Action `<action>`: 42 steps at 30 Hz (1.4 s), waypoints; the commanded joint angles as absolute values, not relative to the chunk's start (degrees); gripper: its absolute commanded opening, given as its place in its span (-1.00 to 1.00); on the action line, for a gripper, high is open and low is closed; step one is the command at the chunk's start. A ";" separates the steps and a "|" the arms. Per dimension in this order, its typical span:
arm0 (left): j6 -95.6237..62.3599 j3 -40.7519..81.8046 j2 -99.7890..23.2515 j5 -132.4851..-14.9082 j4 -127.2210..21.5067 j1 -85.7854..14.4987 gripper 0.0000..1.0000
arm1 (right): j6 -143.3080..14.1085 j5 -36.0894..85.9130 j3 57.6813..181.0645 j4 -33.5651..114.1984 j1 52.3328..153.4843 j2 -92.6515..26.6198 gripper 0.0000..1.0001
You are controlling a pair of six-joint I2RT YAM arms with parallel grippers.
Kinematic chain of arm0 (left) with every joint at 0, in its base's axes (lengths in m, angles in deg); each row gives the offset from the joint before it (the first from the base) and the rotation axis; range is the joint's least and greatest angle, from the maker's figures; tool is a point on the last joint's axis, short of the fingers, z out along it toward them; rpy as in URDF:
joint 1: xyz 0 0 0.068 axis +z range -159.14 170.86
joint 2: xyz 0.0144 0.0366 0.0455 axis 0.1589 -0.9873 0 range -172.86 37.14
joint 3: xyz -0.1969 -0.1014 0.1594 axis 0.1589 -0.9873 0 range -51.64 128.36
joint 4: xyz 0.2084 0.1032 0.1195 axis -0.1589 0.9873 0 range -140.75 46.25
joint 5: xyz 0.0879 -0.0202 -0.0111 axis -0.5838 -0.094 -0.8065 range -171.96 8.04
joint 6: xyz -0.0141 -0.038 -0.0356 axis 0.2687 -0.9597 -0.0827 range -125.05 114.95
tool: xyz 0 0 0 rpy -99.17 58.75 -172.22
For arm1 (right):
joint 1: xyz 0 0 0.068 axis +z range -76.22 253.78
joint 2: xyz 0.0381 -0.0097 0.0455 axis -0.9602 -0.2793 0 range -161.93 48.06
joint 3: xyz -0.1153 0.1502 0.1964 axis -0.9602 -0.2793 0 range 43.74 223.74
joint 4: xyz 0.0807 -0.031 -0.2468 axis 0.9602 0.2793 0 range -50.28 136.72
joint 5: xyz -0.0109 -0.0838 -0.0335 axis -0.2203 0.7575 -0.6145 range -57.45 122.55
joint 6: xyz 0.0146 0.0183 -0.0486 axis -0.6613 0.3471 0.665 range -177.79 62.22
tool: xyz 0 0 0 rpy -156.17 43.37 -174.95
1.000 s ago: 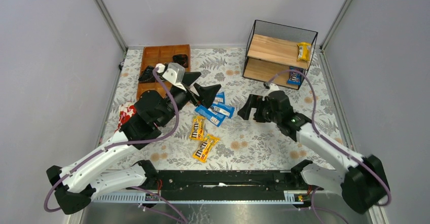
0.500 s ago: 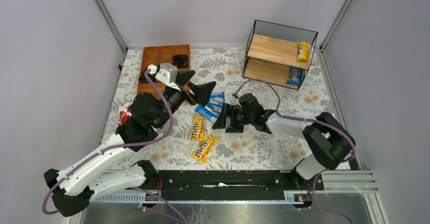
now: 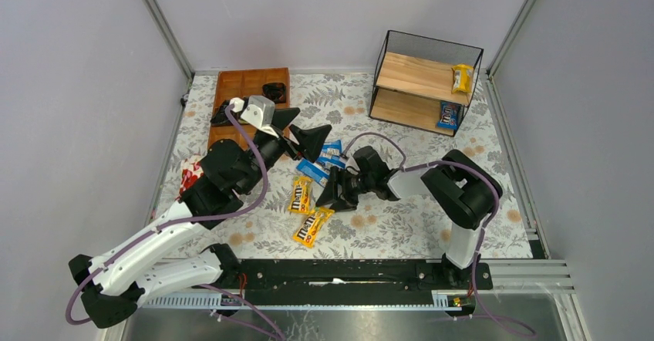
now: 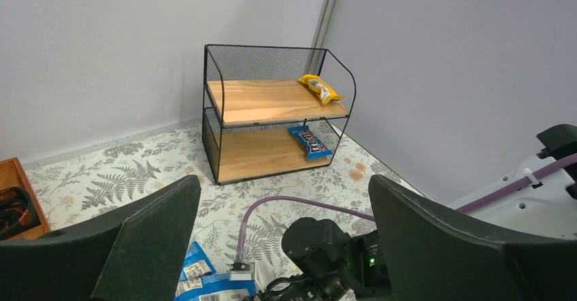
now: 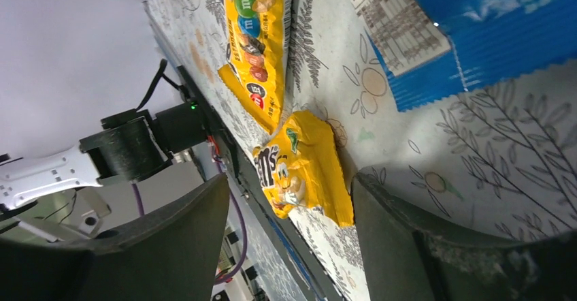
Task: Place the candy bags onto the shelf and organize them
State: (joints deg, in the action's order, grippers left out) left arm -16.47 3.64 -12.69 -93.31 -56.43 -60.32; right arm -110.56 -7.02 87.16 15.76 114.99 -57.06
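Note:
Two yellow candy bags (image 3: 300,194) (image 3: 312,226) and several blue candy bags (image 3: 332,154) lie on the floral cloth. My right gripper (image 3: 325,195) is low over them, open. In the right wrist view its jaws (image 5: 291,186) straddle one end of a yellow bag (image 5: 303,168), the right finger (image 5: 435,246) at the bag's edge. The other yellow bag (image 5: 257,35) and a blue bag (image 5: 490,35) lie beyond. My left gripper (image 3: 312,123) (image 4: 282,192) hovers open and empty. The shelf (image 3: 420,79) (image 4: 265,103) holds a yellow bag (image 3: 462,77) (image 4: 320,88) on top and a blue bag (image 3: 447,113) (image 4: 308,141) below.
A brown compartment tray (image 3: 243,90) with dark items sits at the back left, under my left arm. A red-and-white pouch (image 3: 190,173) lies by the left wall. A purple cable (image 3: 378,136) loops above my right wrist. Grey walls enclose the mat.
My right arm swung left from near the shelf and dropped to the yellow bags, its jaws narrowing. The left gripper stayed in place, still open.

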 commanded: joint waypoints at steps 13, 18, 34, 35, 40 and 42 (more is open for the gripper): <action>-16.48 4.08 -13.05 -92.40 -58.43 -60.47 0.97 | -120.29 -10.30 83.66 -3.60 115.79 -62.26 -0.32; -16.57 4.08 -13.22 -92.25 -58.40 -60.42 0.97 | -121.28 -9.01 82.49 -5.47 115.79 -59.63 -0.66; -17.31 4.07 -12.27 -91.46 -58.55 -60.46 0.97 | -83.42 14.50 98.36 52.48 115.39 -36.71 -1.00; -17.35 4.08 -12.19 -91.41 -58.57 -60.47 0.97 | -81.25 16.71 99.53 55.37 115.42 -35.54 -1.00; -17.36 4.08 -12.00 -91.49 -58.55 -60.43 0.97 | -75.17 24.04 101.83 61.94 115.45 -30.98 -1.00; -17.36 4.08 -11.99 -91.67 -58.57 -60.45 0.97 | -74.82 25.49 101.47 61.59 115.37 -29.68 -1.00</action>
State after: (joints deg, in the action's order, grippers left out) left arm -17.04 3.64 -12.84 -92.24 -56.45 -60.32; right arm -81.51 17.81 100.40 53.35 115.15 -32.25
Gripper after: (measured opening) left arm 0.987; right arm 0.017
